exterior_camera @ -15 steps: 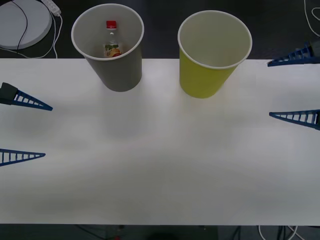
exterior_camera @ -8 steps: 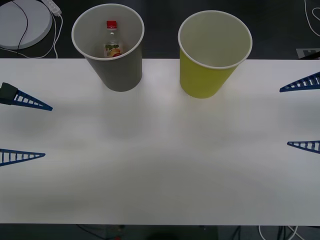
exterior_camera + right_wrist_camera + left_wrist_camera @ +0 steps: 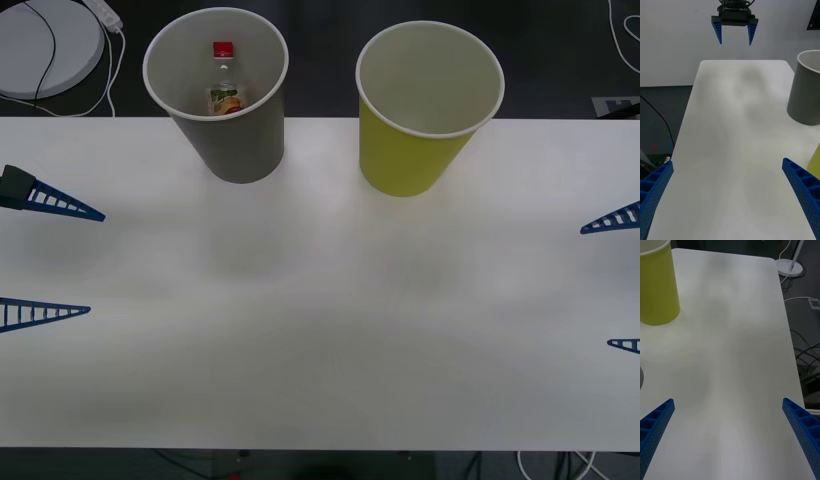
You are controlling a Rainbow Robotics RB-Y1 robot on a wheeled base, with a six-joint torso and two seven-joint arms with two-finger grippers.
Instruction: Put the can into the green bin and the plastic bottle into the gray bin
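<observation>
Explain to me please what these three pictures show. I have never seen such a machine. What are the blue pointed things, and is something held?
The machine is a robot with two arms. The blue ribbed spikes are the fingers that each arm grasps with. The wide picture is taken from above the arms, looking down at a white table. There the left gripper is at the left edge and the right gripper at the right edge. Both are open and hold nothing.

The two upright pictures come from cameras on the wrists, so each shows its own arm's fingers at the bottom corners. The right wrist picture also shows the left gripper farther off, across the table.

At the far side of the table stand the gray bin and the green bin. The plastic bottle, with a red cap, lies inside the gray bin. I see no can; the green bin's bottom is hidden.
</observation>
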